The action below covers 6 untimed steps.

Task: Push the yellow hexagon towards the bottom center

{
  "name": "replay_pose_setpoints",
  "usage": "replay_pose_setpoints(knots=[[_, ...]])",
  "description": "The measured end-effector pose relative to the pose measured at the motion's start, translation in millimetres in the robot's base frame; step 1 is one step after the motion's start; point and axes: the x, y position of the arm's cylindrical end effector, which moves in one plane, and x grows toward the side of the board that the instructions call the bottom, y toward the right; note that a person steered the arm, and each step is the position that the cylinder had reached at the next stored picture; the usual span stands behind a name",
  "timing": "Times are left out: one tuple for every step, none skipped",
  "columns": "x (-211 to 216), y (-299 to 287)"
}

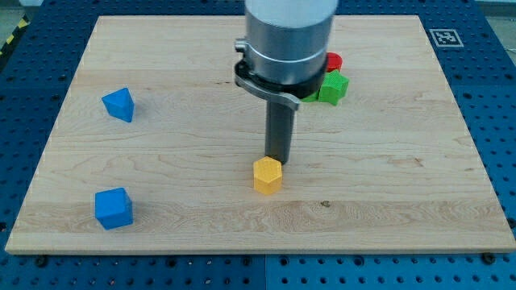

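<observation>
1. The table (201,137) is a pale wooden board with visible grain, filling most of the frame; a small dark knot marks the wood right of centre near the bottom.
2. Around the board lies a blue perforated surface (32,89) dotted with regular holes, seen along all four edges. At the upper left corner a strip of yellow-and-black striping (12,36) shows.
3. A black-and-white square marker (442,36) sits at the board's upper right corner.
4. The yellow hexagon (267,175) rests slightly below the frame's centre, well above the bottom edge.
5. There are no fingers on this arm; it holds nothing. The dark rod drops from a grey cylindrical body at upper centre, and my tip (279,161) stands just above and right of the yellow hexagon, touching it or nearly so.
6. A green block (332,87) and a red block (333,60) sit close together at upper right of centre, partly hidden by the arm.
7. A blue block (118,104) lies at mid left; a blue cube (113,208) lies at lower left.
</observation>
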Motion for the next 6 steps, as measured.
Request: replay_pose_setpoints(knots=[[0.2, 32.2], [18.8, 61.6], [47.8, 49.1], [48.2, 5.7], [45.3, -17.5], [52.8, -19.9]])
